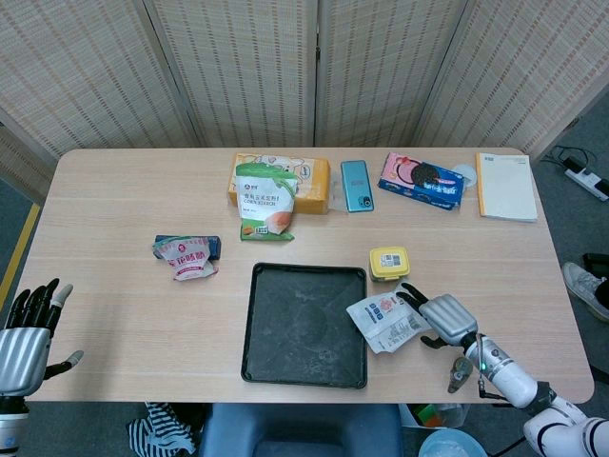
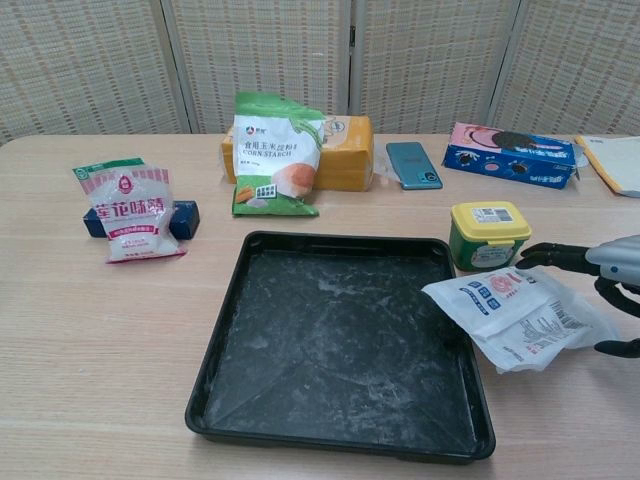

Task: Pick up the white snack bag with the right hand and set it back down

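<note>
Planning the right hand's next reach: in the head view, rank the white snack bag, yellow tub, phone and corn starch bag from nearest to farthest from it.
From the right hand:
1. White snack bag, just to its left, by the tray.
2. Yellow tub, behind it.
3. Phone, at the back.
4. Corn starch bag, back left.

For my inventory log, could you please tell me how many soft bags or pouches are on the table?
3: the white snack bag overlapping the black tray's right edge, the green corn starch bag leaning against the yellow box, and the pink-and-white pouch at left. None seems hidden.
</note>
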